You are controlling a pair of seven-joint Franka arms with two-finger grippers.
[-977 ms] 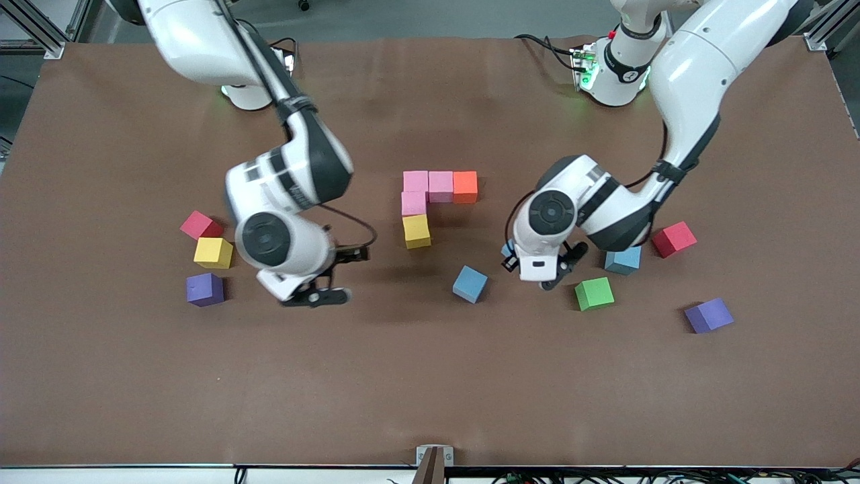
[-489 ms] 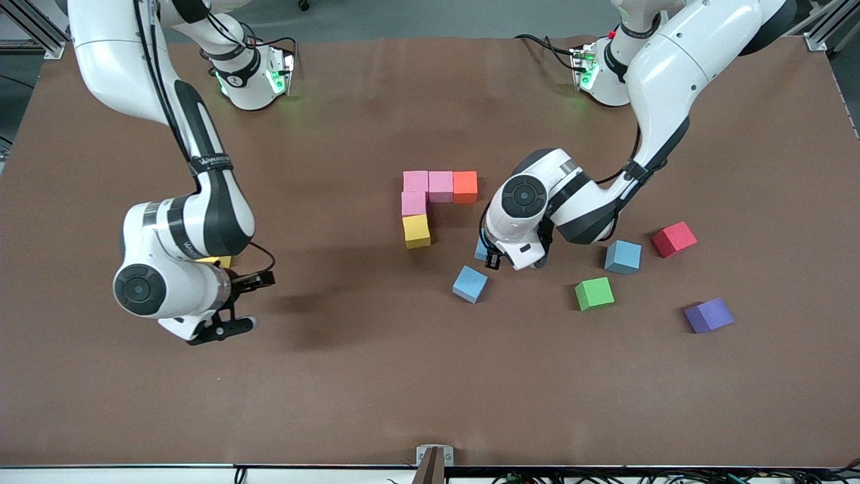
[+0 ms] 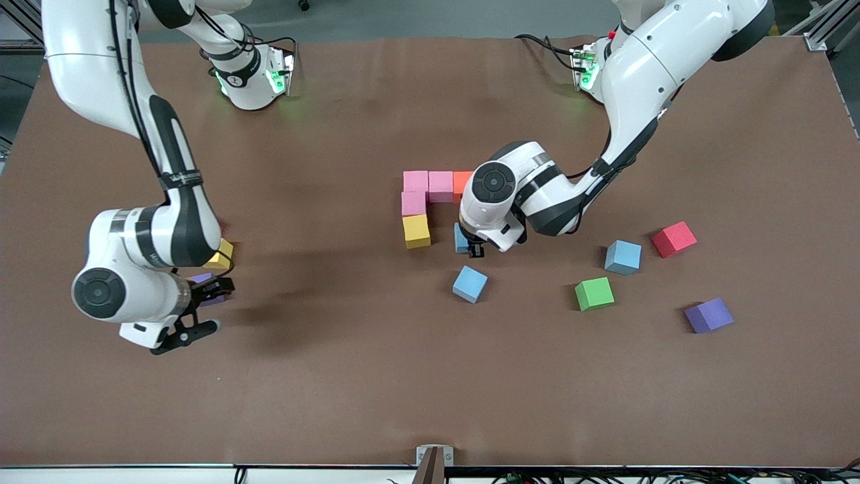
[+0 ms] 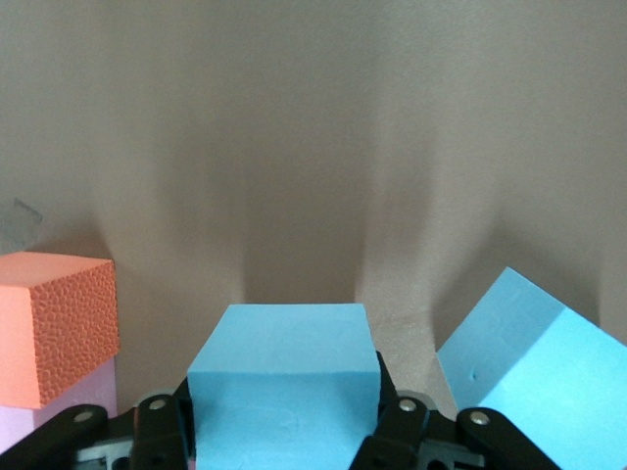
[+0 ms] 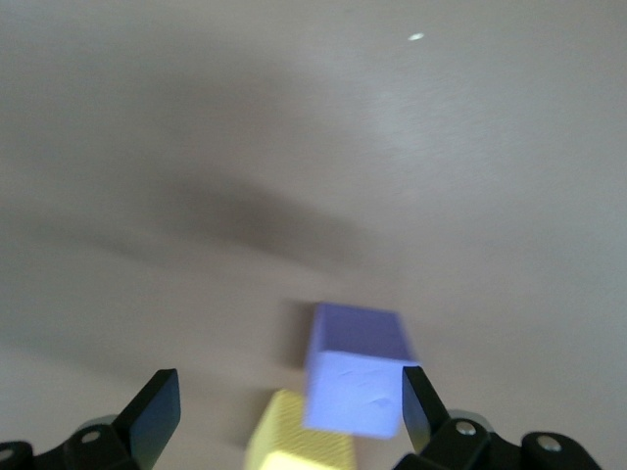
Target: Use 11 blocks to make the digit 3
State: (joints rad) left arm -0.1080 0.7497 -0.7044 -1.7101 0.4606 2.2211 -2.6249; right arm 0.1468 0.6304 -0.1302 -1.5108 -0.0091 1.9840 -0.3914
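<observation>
Blocks (image 3: 430, 202) dot the brown table (image 3: 376, 376); left fingers (image 4: 402, 431) clamp a blue cube (image 4: 284, 387), right fingers (image 5: 157, 411) spread wide.

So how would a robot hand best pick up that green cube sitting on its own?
Probably from straight above, fingers closing on two opposite flat side faces of the green cube. It sits flat on the table, slightly turned, with open space all round, so the fingers should line up with that turn. The light blue cube is its closest neighbour and stands apart.
</observation>
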